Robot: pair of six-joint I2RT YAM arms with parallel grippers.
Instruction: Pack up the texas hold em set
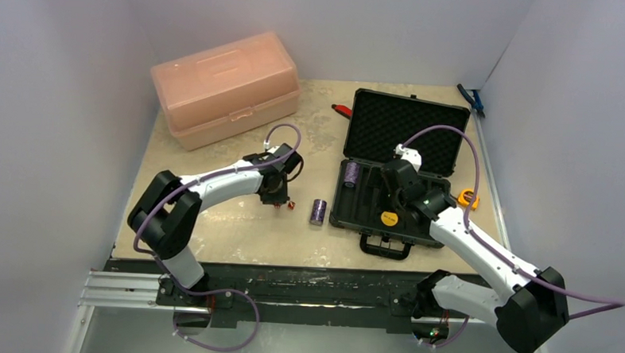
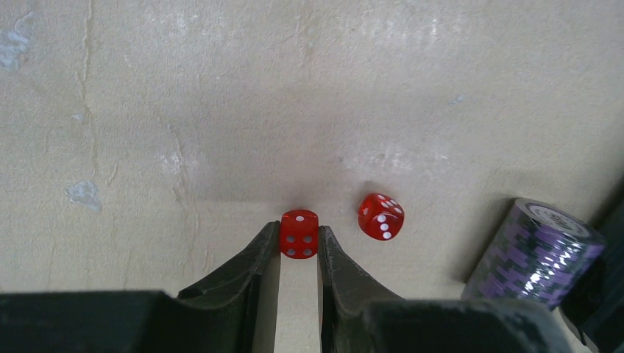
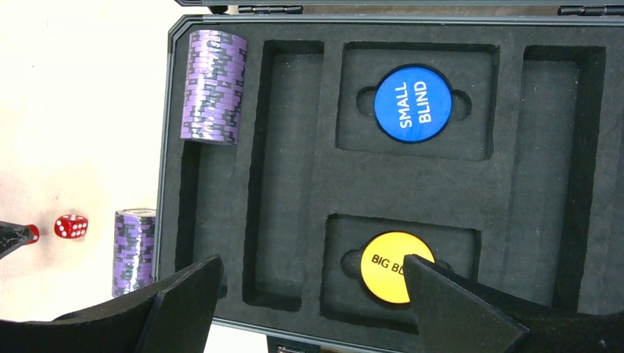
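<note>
Left gripper [image 2: 299, 254] is clenched on one red die [image 2: 299, 234], held only at the fingertips, out on the table left of the case [image 1: 411, 125]. Second die [image 2: 381, 216] lies just beside; loose purple stack [image 2: 533, 254] near it. Other stack [image 3: 212, 87] and orange disc [image 3: 390, 268] sit in the foam. Right gripper [image 3: 313, 259] hangs spread wide, empty, over the case. We judge: lift straight and slowly, because the shallow pinch may squirt the die out.

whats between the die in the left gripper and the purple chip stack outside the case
The second red die, lying loose, sits between the gripped die and the chip stack; the left wrist view shows it clearly.
</note>
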